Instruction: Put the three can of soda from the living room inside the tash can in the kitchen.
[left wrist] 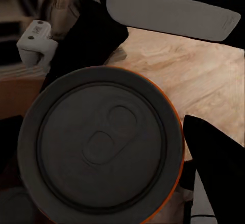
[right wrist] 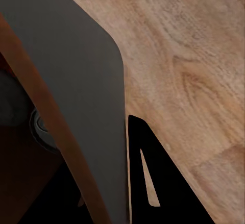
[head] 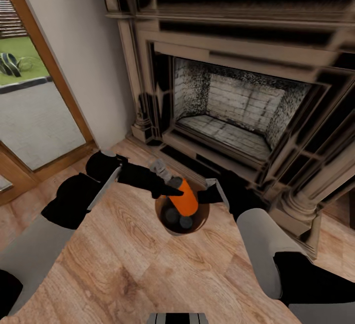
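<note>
Here by the fireplace [head: 236, 97], the left gripper [head: 170, 188] has its fingers clamped on an orange soda can [head: 187, 197], tilted over the mouth of the brown trash can [head: 202, 214]; two grey can tops [head: 178, 218] already sit inside. The right gripper [head: 217, 192] pinches the bin's rim. This looks like the third can's drop: next comes release, then carrying the bin to the kitchen.
</note>
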